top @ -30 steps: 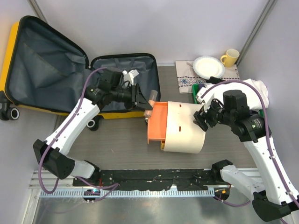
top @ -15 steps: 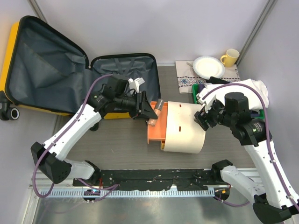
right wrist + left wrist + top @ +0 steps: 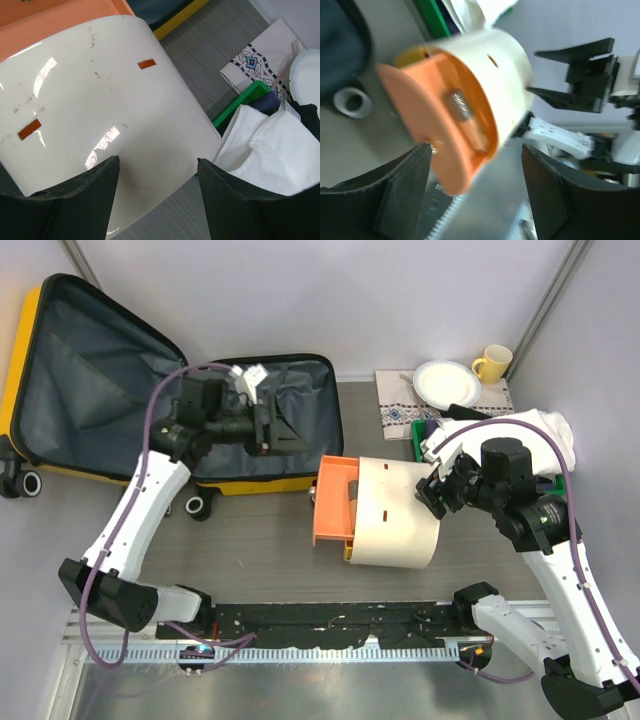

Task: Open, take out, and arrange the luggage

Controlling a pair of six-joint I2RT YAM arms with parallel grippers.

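Luggage [image 3: 80, 380] lies open at back-left, lid leant vs the wall so the lining is reachable. Left gripper [image 3: 277, 430] hangs over its lower half, jaws apart, nothing held. Right gripper [image 3: 157, 195] is also spread & empty, just beside the cream cylinder [image 3: 395, 515], prob. to steady it

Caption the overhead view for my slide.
Luggage open at back left; left gripper open above its lining, right gripper open beside the cream cylinder.

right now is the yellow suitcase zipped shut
No, the luggage lies wide open in the top view, with dark grey lining showing in both halves.
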